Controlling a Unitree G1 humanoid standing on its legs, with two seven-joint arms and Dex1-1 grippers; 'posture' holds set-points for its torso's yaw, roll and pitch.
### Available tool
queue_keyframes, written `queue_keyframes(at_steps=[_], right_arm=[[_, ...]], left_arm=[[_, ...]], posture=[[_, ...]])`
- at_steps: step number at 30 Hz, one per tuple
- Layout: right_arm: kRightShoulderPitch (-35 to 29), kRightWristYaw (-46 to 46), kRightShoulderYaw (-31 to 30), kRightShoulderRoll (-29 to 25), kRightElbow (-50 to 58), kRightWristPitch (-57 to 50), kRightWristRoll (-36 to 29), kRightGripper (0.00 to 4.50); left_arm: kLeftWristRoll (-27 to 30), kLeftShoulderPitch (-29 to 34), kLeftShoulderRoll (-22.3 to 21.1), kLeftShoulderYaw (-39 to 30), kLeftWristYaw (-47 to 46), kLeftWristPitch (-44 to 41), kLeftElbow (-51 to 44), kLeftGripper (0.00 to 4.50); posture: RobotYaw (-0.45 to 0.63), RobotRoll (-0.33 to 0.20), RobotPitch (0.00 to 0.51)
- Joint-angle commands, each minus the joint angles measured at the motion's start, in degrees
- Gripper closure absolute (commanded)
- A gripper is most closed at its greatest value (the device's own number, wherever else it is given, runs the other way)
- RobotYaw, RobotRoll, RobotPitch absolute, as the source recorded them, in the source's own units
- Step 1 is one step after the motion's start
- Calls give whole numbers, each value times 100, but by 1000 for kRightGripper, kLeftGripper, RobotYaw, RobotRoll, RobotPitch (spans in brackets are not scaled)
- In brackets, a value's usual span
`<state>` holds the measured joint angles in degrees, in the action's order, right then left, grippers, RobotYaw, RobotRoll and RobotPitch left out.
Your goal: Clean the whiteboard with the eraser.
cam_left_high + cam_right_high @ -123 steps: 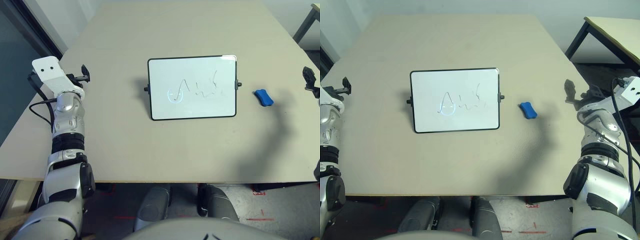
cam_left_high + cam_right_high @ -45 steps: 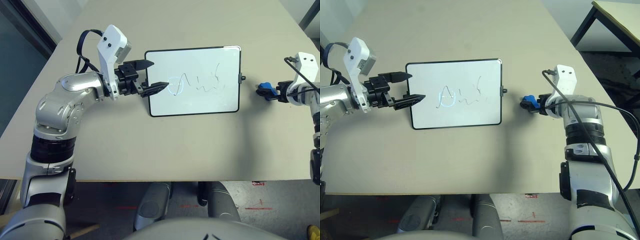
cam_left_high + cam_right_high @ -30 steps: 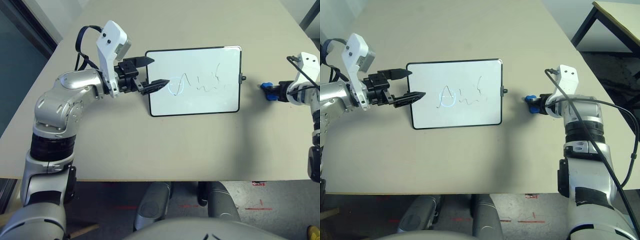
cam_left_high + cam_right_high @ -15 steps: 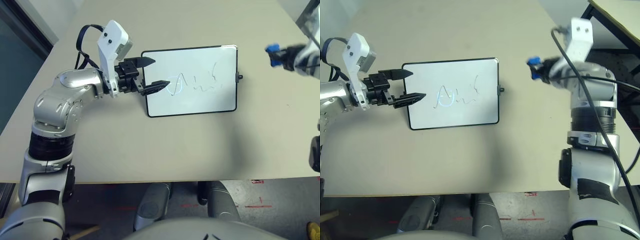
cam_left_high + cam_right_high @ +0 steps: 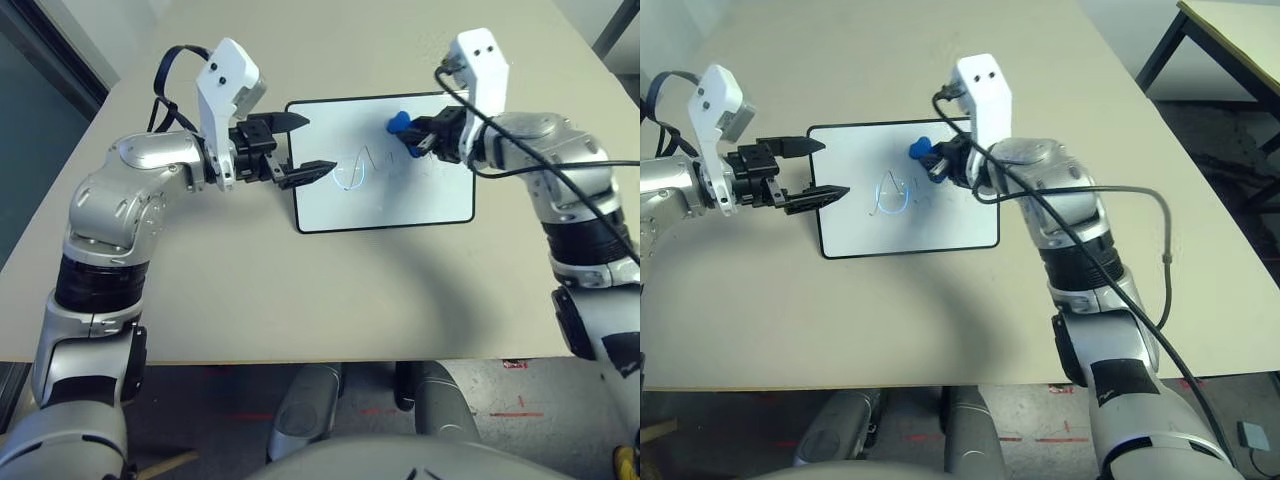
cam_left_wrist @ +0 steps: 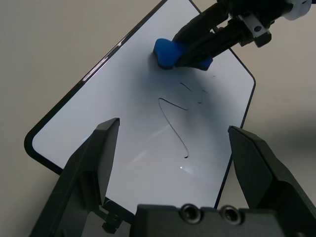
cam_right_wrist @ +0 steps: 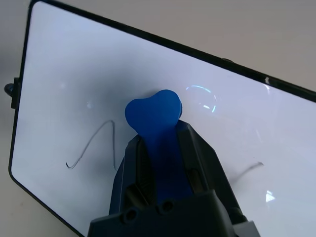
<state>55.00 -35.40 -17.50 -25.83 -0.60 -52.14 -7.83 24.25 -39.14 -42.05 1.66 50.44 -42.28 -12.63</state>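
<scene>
Beige and broad, a table [image 5: 230,300] is stretching out under the robot's two arms, with a second table [image 5: 1240,50] standing beyond its edge on the robot's right. Near the middle, a whiteboard [image 5: 385,205] in a thin black frame is lying on the surface, and dark pen marks [image 6: 170,123] are showing on its white face. The right gripper [image 5: 940,163] is reaching over the board from the robot's right and is gripping the blue eraser [image 7: 157,118], its two black fingers closing on the narrow middle while one rounded end is sticking out past them. The eraser is sitting over the board, nearer its far edge than its near one. Across from it, the left gripper [image 5: 305,150] is holding nothing; its black fingers are standing wide apart, their tips hovering over the board's end on the robot's left. Black cables [image 5: 1095,270] are trailing along the right arm [image 5: 1080,250], whose silver forearm is slanting across the table.
</scene>
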Motion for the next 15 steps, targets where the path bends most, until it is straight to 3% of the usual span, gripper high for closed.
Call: queue_keyframes(at_steps=[1,15], right_arm=[[121,-124,-371,141,-55,164,207,3644],[197,-540,-1480,700,-35,452,857,3644]], left_arm=[[-75,23,-67,101,65,37,35,0],[-64,125,-69,105,51,-39,-58,0]], posture=[[197,0,128],[206,0,143]])
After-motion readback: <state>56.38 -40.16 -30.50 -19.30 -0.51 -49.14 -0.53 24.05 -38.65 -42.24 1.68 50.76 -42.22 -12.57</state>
